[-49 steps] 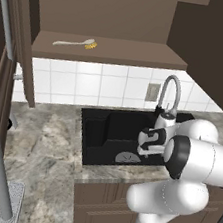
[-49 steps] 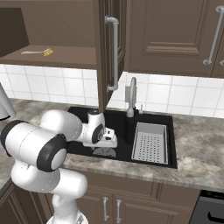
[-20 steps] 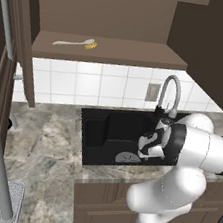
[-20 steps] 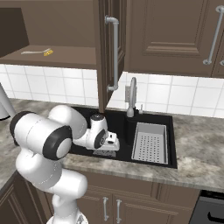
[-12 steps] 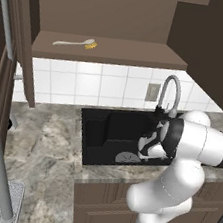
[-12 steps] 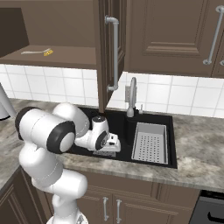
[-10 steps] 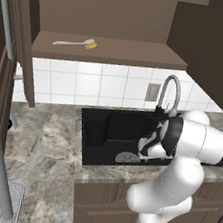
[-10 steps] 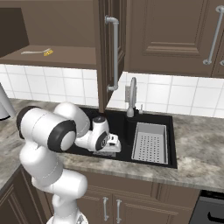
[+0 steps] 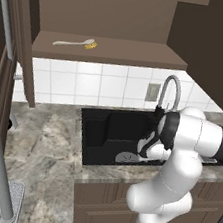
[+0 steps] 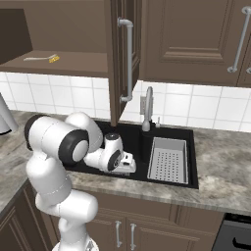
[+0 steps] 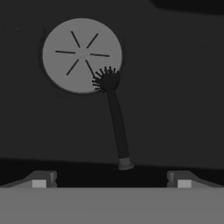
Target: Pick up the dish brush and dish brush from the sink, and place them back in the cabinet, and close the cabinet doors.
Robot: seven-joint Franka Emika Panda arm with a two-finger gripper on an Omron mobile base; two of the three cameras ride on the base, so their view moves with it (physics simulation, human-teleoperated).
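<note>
A black-handled dish brush point(image 11: 116, 122) lies flat on the floor of the black sink point(image 9: 96, 131), its bristle head on the edge of the round grey drain point(image 11: 82, 54). My gripper point(image 11: 111, 180) hangs open just above the handle's end, one fingertip on each side, touching nothing. Seen from the base, the gripper point(image 9: 144, 150) point(image 10: 131, 166) is low inside the basin. The whitish dish brush point(image 9: 75, 42) point(image 10: 44, 58) with the yellow-orange head lies on the shelf of the open cabinet point(image 9: 107, 52). Both cabinet doors point(image 9: 216, 48) point(image 10: 121, 59) stand open.
The curved grey faucet point(image 9: 170, 92) point(image 10: 147, 109) rises behind the sink, close to my arm. A grey strainer tray point(image 10: 169, 159) fills the right half of the basin. Marble counter point(image 9: 36, 153) stretches to the left. The open door with its bar handle point(image 10: 129, 59) hangs over the sink.
My arm's elbow has swung and the hand has shifted a little lower in the sink. The jaws stayed open and both brushes have not moved.
</note>
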